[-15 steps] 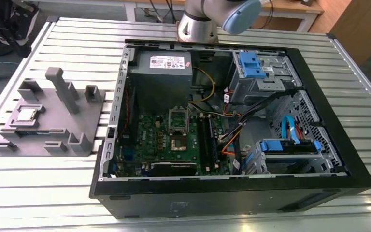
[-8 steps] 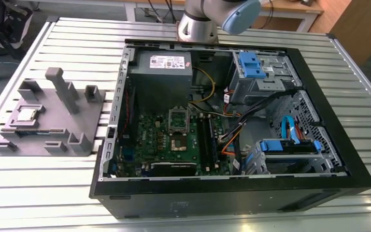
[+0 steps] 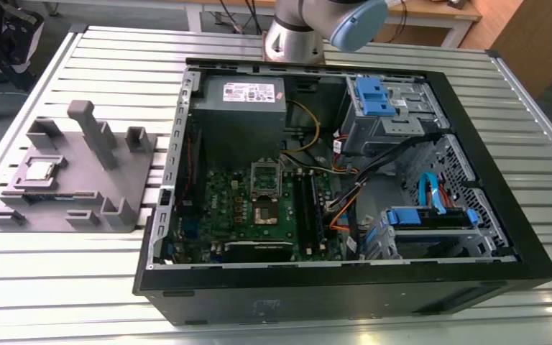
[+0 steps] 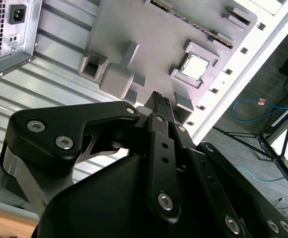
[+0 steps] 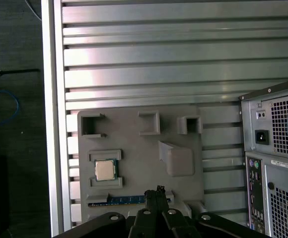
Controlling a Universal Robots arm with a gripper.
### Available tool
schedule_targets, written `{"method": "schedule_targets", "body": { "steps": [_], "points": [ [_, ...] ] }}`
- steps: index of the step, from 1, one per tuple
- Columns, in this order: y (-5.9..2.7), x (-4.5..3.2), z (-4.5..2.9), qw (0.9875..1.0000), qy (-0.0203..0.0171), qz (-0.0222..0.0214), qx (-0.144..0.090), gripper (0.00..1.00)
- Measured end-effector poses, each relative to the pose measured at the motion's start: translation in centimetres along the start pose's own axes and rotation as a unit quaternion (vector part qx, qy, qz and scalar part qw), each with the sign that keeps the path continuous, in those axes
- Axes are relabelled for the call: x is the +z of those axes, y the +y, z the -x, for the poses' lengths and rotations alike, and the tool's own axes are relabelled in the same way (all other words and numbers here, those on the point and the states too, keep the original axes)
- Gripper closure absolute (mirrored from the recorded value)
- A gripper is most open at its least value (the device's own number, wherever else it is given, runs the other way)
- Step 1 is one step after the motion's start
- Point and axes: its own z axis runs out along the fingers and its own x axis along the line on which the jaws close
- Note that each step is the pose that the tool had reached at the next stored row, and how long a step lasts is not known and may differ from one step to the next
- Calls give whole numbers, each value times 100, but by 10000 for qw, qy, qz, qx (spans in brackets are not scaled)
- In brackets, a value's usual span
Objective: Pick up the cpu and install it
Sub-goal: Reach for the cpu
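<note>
The cpu (image 3: 41, 170) is a small silvery square chip lying flat in a recess of the grey plastic block (image 3: 75, 205), at the exterior view's left. Both wrist views look down on it: the cpu (image 5: 104, 170) (image 4: 194, 67) sits in its pocket, uncovered. My gripper (image 5: 157, 190) (image 4: 157, 95) hangs high above the block, off to the side of the chip. Its black fingers are shut together with nothing between them. The green motherboard (image 3: 228, 208) lies inside the open case, with its metal socket frame (image 3: 265, 192) near the middle.
The open black computer case (image 3: 516, 237) takes up the table's middle and right, with a power supply (image 3: 242, 97), cables and blue drive brackets inside. A memory stick (image 5: 124, 199) lies in the block near the cpu. The block has upright posts (image 3: 89, 129). The slatted metal table (image 3: 113, 57) ends just beyond the block.
</note>
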Motion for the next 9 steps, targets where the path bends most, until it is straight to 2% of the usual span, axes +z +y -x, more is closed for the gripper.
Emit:
{"method": "schedule_targets", "body": {
  "steps": [9],
  "points": [
    [-1,11,-10,10000,0,0,0,89]
  ]
}}
